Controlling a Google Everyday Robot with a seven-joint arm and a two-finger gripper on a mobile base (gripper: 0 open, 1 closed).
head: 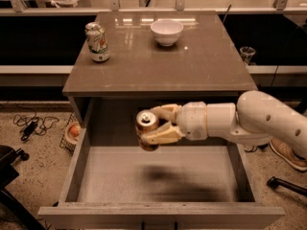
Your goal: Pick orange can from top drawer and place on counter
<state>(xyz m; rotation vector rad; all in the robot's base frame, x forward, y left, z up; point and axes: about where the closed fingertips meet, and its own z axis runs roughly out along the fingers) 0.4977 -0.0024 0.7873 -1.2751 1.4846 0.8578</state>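
Note:
The orange can is upright, its silver top showing, held between the two pale fingers of my gripper. The gripper is shut on it and holds it in the air above the open top drawer, whose pale bottom shows the can's shadow. The arm reaches in from the right. The can is just in front of and below the counter's front edge. The counter's glossy top lies behind it.
A white-and-green dented can stands at the counter's back left. A white bowl sits at the back middle. Cables and a wire basket lie on the speckled floor to the left of the drawer.

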